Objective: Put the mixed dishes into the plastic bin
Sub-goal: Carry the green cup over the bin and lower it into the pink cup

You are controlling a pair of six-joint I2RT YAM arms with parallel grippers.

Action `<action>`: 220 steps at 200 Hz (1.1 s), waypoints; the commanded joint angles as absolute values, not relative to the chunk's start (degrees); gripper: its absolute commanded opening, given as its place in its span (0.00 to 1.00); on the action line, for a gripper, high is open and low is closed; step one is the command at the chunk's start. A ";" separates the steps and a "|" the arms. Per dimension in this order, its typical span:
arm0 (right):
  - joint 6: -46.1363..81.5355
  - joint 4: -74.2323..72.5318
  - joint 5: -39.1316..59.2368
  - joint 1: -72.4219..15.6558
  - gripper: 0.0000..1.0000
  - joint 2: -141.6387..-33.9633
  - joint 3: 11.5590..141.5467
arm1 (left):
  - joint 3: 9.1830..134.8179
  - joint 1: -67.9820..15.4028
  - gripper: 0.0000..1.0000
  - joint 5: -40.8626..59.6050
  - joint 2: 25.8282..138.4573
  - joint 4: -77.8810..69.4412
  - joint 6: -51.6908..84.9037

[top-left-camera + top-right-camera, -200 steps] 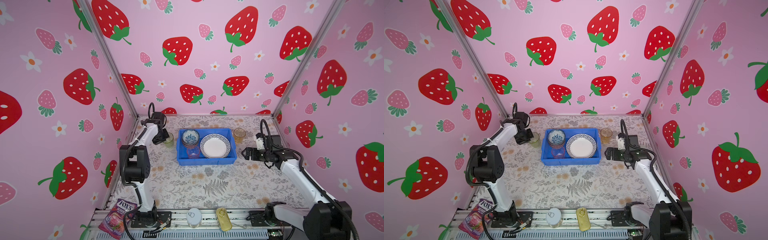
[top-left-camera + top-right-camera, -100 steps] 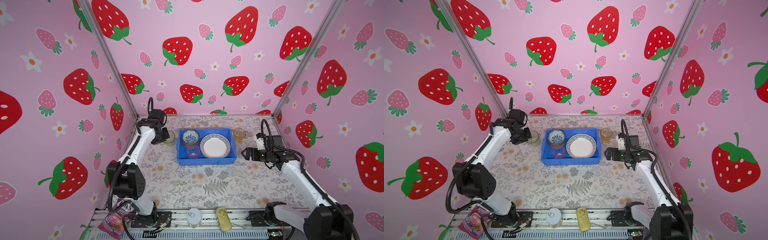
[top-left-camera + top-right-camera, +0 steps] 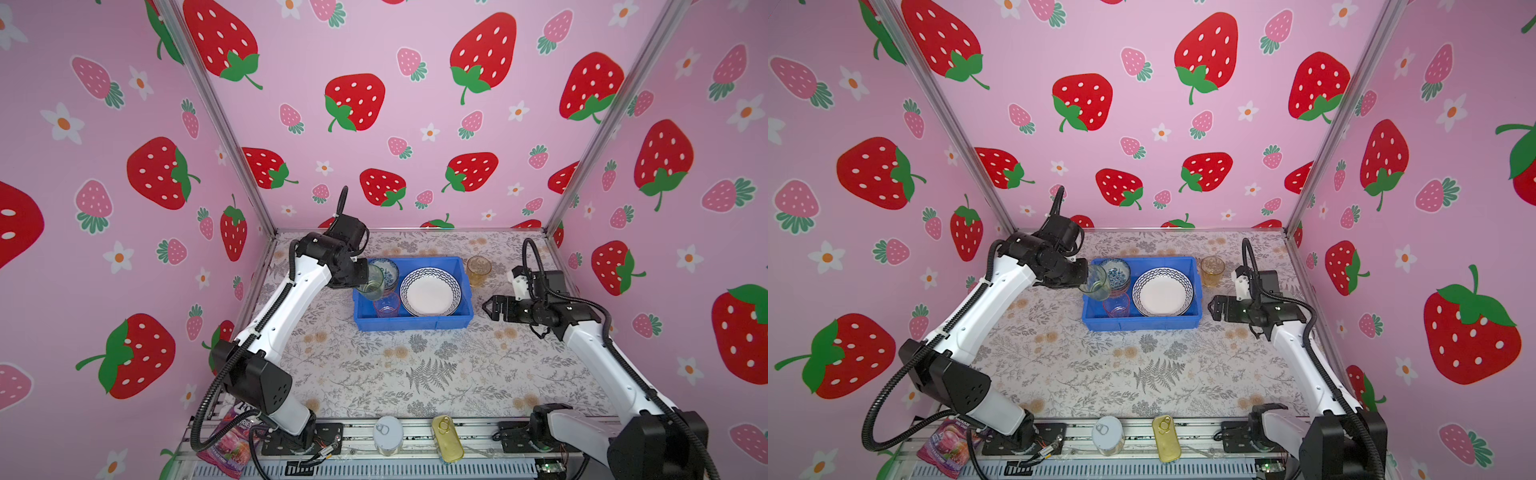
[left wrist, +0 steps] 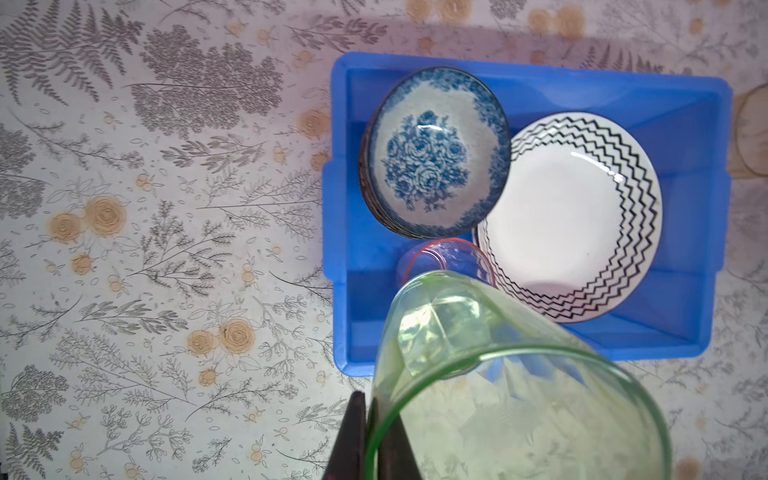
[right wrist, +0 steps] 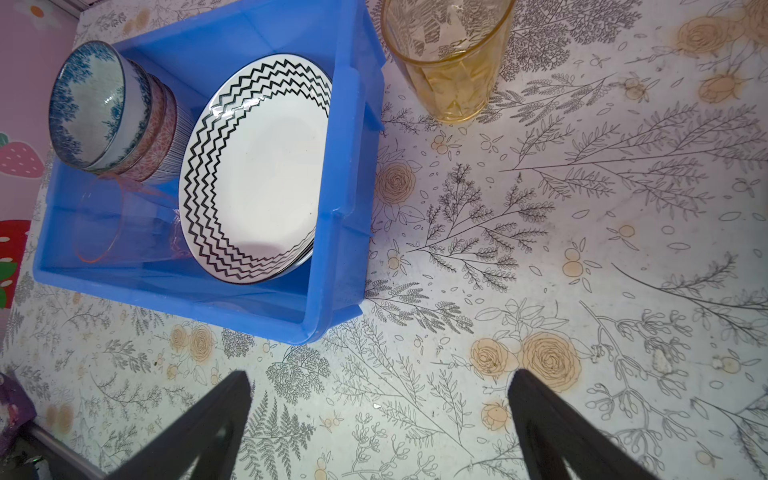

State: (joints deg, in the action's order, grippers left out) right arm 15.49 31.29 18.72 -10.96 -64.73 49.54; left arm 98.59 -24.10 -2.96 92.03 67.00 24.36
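Lifted from the worktop (image 3: 415, 374), your green tumbler (image 3: 371, 283) now hangs tilted over the blue bin's (image 3: 415, 322) left rim, its wall pinched in the left end effector (image 4: 372, 432); released carelessly, it could knock the pink tumbler (image 3: 386, 306) beneath.

**Tins, a candy bag and printed surroundings**

In both top views, a silver round tin (image 3: 387, 434) is seen standing on the metal rail (image 3: 358, 435) along the table's front edge, at 6 o'clock from the table's centre. A pull-tab is shown on its lid. A gold oval tin (image 3: 447, 439) is laid near it at its 3 o'clock, without touching it, and its pull-tab is also turned upward. A purple candy bag (image 3: 230, 442) is found at 7 o'clock, partly covered. The table is spread with a pale cloth (image 3: 415, 374) printed with grey ferns and tan roses. Pink walls (image 3: 365, 41), patterned with strawberries and white flowers, are set at 9, 12 and 3 o'clock. They are joined by metal corner posts (image 3: 214, 108).
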 commanded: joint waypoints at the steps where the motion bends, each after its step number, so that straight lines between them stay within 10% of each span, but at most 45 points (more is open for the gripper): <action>1: 14.32 32.96 19.60 -10.61 0.99 -64.13 51.07 | 100.81 -25.80 0.00 -3.25 93.77 67.78 25.41; 220: 14.23 33.49 18.48 -10.40 0.99 -65.68 51.50 | 93.13 -30.23 0.00 -7.47 101.22 59.34 28.03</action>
State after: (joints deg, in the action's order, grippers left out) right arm 15.33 32.25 18.65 -10.96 -65.28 50.24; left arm 93.65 -29.91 -7.05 100.88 59.81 27.27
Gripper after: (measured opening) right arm 0.992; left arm 0.083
